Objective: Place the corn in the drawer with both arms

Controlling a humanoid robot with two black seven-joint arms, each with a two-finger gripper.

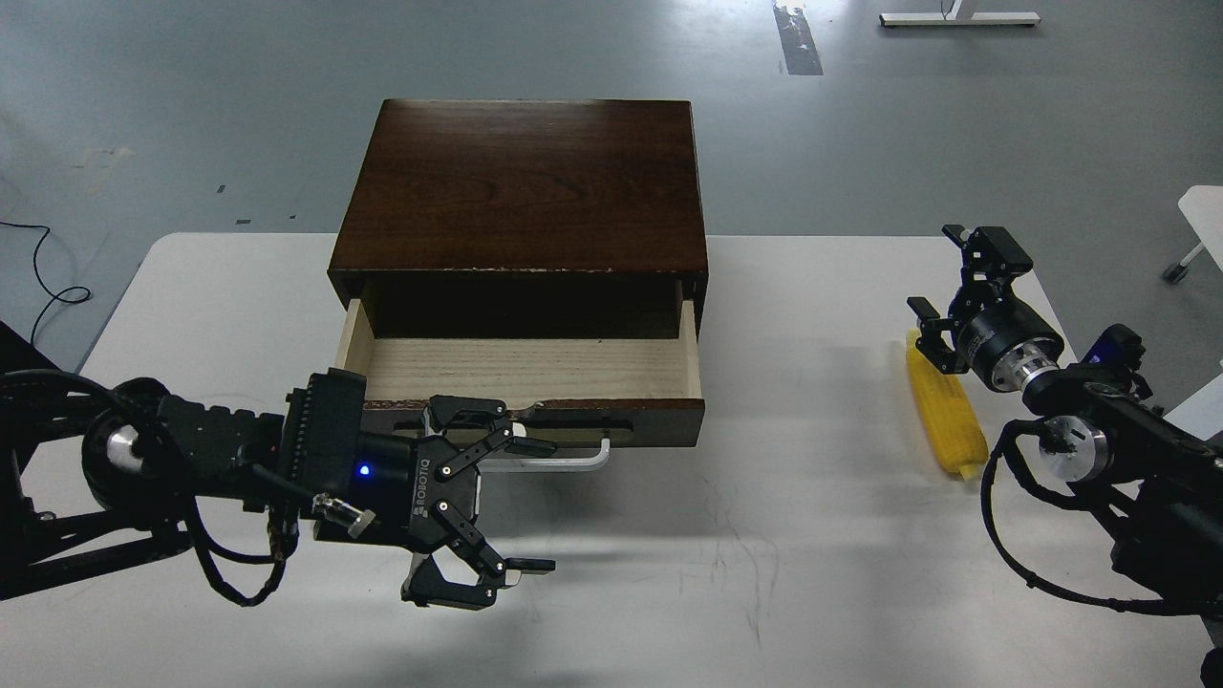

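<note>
The drawer [525,368] of the dark brown box [521,182] stands pulled out, its pale wood inside empty. My left gripper [535,506] is open in front of the drawer's dark front; its upper finger [521,445] overlaps the white bar handle [573,462], and its lower finger hangs over the table. The yellow corn [948,416] lies lengthwise on the white table at the right. My right gripper [941,277] is open and empty, just above the corn's far end.
The white table [783,535] has scuffed open surface between the drawer and the corn. Its right edge runs close behind my right arm [1099,420]. Grey floor lies beyond the box.
</note>
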